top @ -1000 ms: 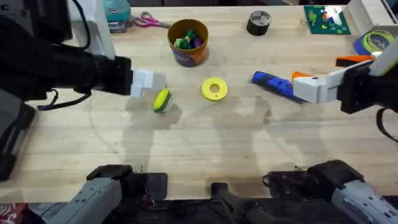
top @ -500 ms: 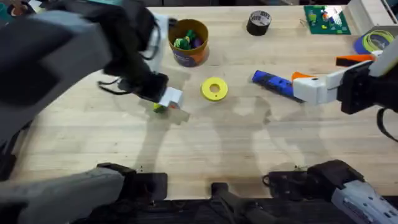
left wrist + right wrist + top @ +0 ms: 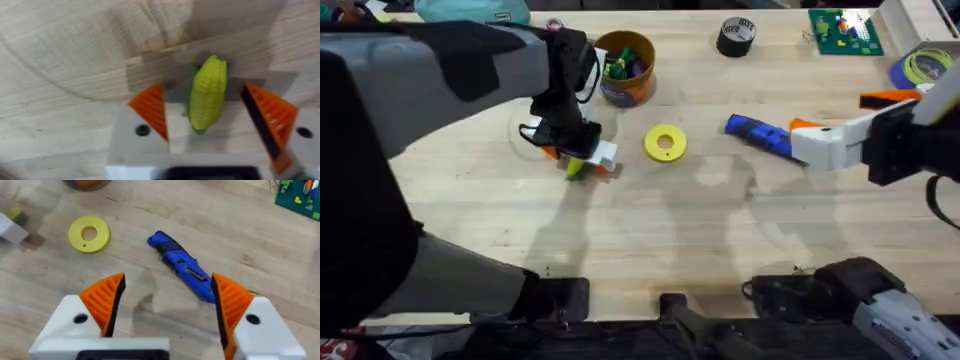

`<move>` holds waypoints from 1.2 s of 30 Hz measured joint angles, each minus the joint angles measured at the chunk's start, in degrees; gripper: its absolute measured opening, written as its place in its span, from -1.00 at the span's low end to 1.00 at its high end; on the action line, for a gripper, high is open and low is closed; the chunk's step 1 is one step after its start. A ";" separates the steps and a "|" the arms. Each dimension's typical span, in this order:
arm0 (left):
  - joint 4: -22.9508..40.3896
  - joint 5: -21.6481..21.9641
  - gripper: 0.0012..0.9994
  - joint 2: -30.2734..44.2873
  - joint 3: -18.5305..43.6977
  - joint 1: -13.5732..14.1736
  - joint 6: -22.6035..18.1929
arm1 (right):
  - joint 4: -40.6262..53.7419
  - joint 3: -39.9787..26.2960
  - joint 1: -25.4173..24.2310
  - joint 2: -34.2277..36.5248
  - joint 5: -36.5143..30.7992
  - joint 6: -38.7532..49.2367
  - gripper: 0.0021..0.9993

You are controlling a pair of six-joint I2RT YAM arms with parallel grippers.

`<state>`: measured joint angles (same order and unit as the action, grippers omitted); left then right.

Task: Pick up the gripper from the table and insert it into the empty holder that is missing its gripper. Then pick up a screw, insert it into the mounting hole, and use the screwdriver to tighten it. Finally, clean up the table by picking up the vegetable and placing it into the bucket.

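Corn could roll out of your left jaws

Overhead: your left gripper (image 3: 582,158) stood left of centre in the frame, down over the vegetable (image 3: 576,167), of which a sliver of yellow and green showed at the white mounts. The bucket (image 3: 622,67) sat up and to the right of it, near but apart, round, orange-brown with a dark blue band. A flat yellow disc (image 3: 665,142) lay just right of the gripper on the table (image 3: 650,240), pale wood grain. At the right of the frame the blue screwdriver (image 3: 757,133) lay close by your right gripper (image 3: 820,130).

Left wrist: the vegetable (image 3: 206,93) lay lengthwise between the spread orange fingers (image 3: 151,107), bumpy and rounded. It sat nearer one finger than the other. My judgement was that closing off-centre could push it sideways, and a smooth round cob could squirt out of the ribbed pads.

Right wrist: your right gripper (image 3: 167,300) hung with its orange fingers apart and empty. The screwdriver (image 3: 181,265), a long, flattish blue tool, lay just beyond them; a careless sweep could have knocked it away.
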<state>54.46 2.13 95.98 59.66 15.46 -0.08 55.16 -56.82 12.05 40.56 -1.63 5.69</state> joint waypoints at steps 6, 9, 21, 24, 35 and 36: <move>0.42 0.83 -0.91 -0.04 0.19 0.00 0.12 | 0.01 0.00 0.00 0.00 0.00 0.13 0.99; 0.45 0.90 -0.94 -0.04 0.26 0.00 0.39 | 0.00 0.00 0.00 0.00 0.00 0.12 0.99; 0.69 0.90 -0.94 -4.78 4.52 -0.79 2.15 | -0.04 0.00 0.00 0.00 -0.01 0.14 0.99; 0.55 0.46 -0.94 -8.84 10.08 -0.76 2.15 | -0.04 0.00 0.00 0.00 0.00 0.14 0.99; -18.54 -3.83 -0.94 -11.09 18.32 -0.76 2.32 | -0.04 0.00 0.00 0.00 -0.01 0.14 0.99; -20.90 -4.45 -0.94 -9.98 18.32 -0.76 2.34 | -0.04 0.00 0.00 0.00 0.00 0.14 0.99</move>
<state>33.55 -2.32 86.00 77.97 14.70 2.25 55.11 -56.82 12.05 40.56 -1.63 5.82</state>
